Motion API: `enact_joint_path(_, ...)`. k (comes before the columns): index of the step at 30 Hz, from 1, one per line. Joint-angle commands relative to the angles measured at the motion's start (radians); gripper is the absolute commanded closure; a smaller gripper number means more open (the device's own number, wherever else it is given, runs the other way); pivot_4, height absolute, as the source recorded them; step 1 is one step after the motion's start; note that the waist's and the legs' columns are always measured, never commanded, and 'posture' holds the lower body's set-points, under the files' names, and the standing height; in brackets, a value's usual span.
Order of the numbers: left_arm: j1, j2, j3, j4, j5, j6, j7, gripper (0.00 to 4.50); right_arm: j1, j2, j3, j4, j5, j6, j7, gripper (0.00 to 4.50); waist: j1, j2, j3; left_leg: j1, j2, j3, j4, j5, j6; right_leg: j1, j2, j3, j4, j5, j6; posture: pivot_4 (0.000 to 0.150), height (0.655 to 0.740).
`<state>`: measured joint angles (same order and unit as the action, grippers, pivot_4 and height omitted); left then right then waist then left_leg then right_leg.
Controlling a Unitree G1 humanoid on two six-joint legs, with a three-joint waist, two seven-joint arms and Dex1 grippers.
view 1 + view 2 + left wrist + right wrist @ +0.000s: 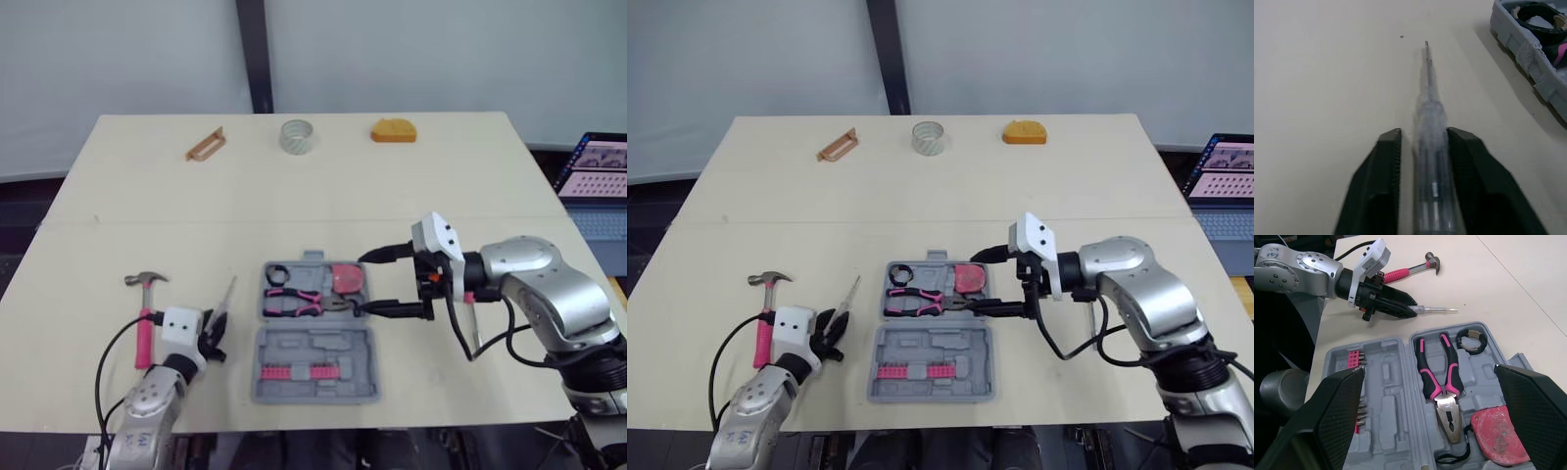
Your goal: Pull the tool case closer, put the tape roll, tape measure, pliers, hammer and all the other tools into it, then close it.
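Note:
The grey tool case [313, 367] lies open near the table's front edge. Its far half holds a black tape roll [276, 274], pink-handled pliers [294, 302] and a red tape measure [345, 277]. Pink bits sit in its near half. Left of the case a clear-handled screwdriver [225, 299] lies on the table, its handle between the closing fingers of my left gripper [1423, 134]. Further left lies the pink-handled hammer [147, 313]. My right gripper [362, 284] hangs wide open at the case's right end, beside the tape measure, holding nothing.
Along the far edge of the table [118, 245] sit a brown handle-shaped piece [206, 144], a clear roll [297, 136] and an orange object [393, 130]. A laptop [596, 171] stands off the table's right side. Cables trail from both wrists.

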<state>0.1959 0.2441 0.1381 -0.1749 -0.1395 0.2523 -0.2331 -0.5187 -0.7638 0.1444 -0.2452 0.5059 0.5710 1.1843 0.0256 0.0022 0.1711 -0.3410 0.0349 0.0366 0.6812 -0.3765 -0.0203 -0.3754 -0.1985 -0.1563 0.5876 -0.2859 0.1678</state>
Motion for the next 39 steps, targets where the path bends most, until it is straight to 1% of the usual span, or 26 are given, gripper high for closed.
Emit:
enact_joint_path(1, 0.019, 0.003, -0.042, 0.040, 0.015, 0.037, -0.020, 4.43, -0.010, -0.004, -0.027, -0.022, 0.010, -0.006, 0.004, 0.00, 0.000, 0.000, 0.000, 0.000, 0.000, 0.000, 0.000, 0.000, 0.000, 0.000, 0.000, 0.000, 0.000, 0.000, 0.000, 0.150, 0.7400)
enact_joint_path(10, -0.006, 0.027, -0.021, 0.069, 0.013, -0.007, -0.044, 4.40, -0.018, 0.004, -0.049, -0.045, 0.037, 0.006, -0.007, 0.00, 0.001, 0.000, 0.000, 0.001, 0.000, 0.000, 0.000, 0.000, 0.000, 0.001, 0.000, 0.000, 0.000, 0.000, 0.000, 0.150, 0.7400)
enact_joint_path(19, -0.017, 0.057, -0.008, 0.077, 0.011, -0.011, -0.068, 4.40, -0.026, 0.021, -0.070, -0.053, 0.057, 0.011, -0.019, 0.00, 0.001, 0.000, 0.000, 0.001, 0.000, 0.000, 0.000, 0.000, 0.000, 0.000, 0.000, 0.000, 0.000, 0.000, 0.000, 0.150, 0.7400)
enact_joint_path(21, -0.022, 0.069, -0.001, 0.073, 0.006, -0.014, -0.079, 4.40, -0.021, 0.022, -0.073, -0.056, 0.056, 0.008, -0.020, 0.00, 0.001, 0.000, 0.000, 0.000, 0.000, 0.000, 0.000, 0.000, 0.000, 0.000, 0.000, 0.000, 0.000, 0.000, 0.000, 0.150, 0.7400)
enact_joint_path(23, -0.030, 0.102, 0.003, 0.061, 0.007, -0.019, -0.108, 4.40, -0.010, 0.017, -0.080, -0.060, 0.056, 0.005, -0.020, 0.00, 0.001, 0.000, 0.000, 0.000, 0.000, 0.000, 0.000, 0.000, 0.000, 0.000, 0.000, 0.000, 0.000, 0.000, 0.000, 0.150, 0.7400)
enact_joint_path(28, -0.076, 0.280, 0.059, -0.033, -0.067, 0.020, -0.277, 4.40, 0.053, -0.042, -0.108, -0.093, 0.050, -0.008, 0.004, 0.00, -0.002, -0.001, 0.001, -0.002, 0.000, -0.001, 0.000, 0.000, 0.000, -0.002, 0.000, -0.001, 0.000, 0.000, 0.000, 0.150, 0.7400)
enact_joint_path(31, -0.136, 0.450, 0.048, -0.085, -0.135, 0.054, -0.484, 4.40, 0.086, -0.070, -0.110, -0.102, 0.038, -0.027, 0.019, 0.00, -0.002, -0.001, 0.002, -0.003, 0.000, -0.001, 0.000, 0.000, 0.000, -0.002, 0.000, -0.001, 0.000, 0.000, 0.000, 0.150, 0.7400)
enact_joint_path(34, -0.220, 0.594, 0.003, -0.092, -0.171, 0.084, -0.659, 4.40, 0.114, -0.095, -0.098, -0.101, 0.014, -0.064, 0.038, 0.00, -0.002, -0.001, 0.003, -0.003, 0.000, -0.001, 0.000, 0.000, 0.000, -0.002, 0.000, -0.001, -0.001, 0.000, 0.000, 0.150, 0.7400)
enact_joint_path(36, -0.274, 0.647, -0.031, -0.087, -0.177, 0.095, -0.730, 4.40, 0.124, -0.102, -0.094, -0.100, 0.008, -0.077, 0.043, 0.00, -0.003, 0.000, 0.003, -0.003, 0.000, 0.000, 0.000, -0.001, 0.000, -0.002, 0.000, -0.001, -0.001, 0.000, 0.000, 0.150, 0.7400)
enact_joint_path(39, -0.370, 0.683, -0.103, -0.095, -0.178, 0.143, -0.801, 4.40, 0.135, -0.112, -0.097, -0.099, 0.002, -0.088, 0.046, 0.00, -0.007, 0.001, 0.004, -0.003, 0.000, 0.000, -0.001, -0.001, 0.000, -0.002, 0.000, -0.001, -0.001, 0.000, 0.000, 0.150, 0.7400)
